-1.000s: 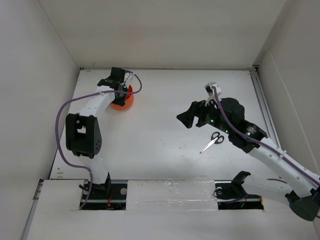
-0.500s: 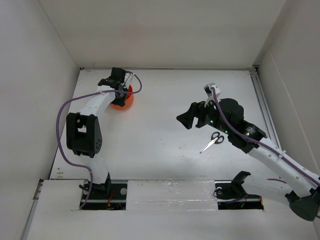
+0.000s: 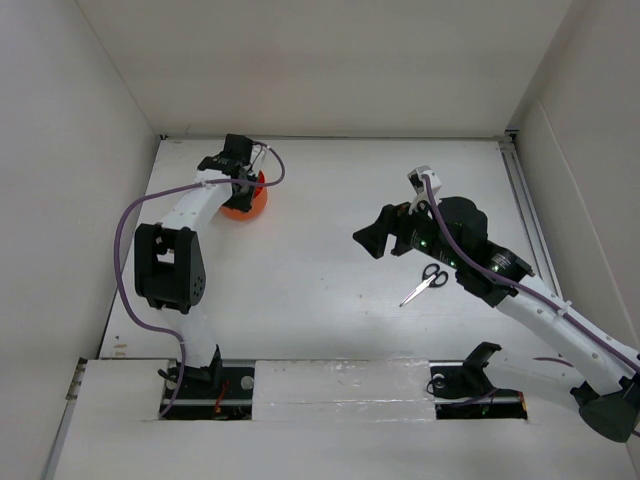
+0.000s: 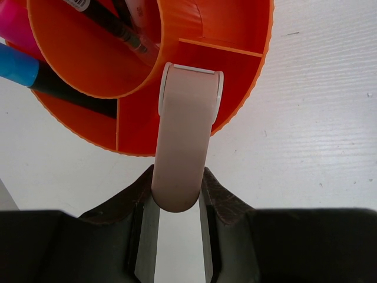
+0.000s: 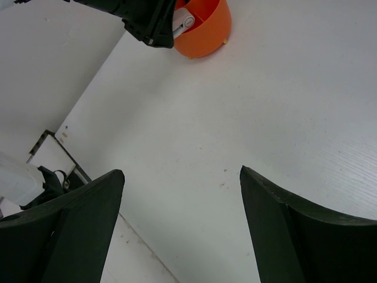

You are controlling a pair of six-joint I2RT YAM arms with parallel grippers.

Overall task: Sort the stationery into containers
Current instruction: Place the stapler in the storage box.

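L gripper [image 4: 178, 197] clamped on pale pink rounded oblong [image 4: 185, 135], white-rimmed tip over orange organiser [image 4: 250, 88] outer compartment; R gripper [image 5: 179, 227] spread wide, empty; scissors [image 3: 426, 283] flat on table [image 3: 330, 200]

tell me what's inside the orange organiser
The centre well of the orange organiser holds a dark pen. An outer compartment holds a blue-capped highlighter. The left hand holds a pale pink item over another compartment, covering part of its floor.
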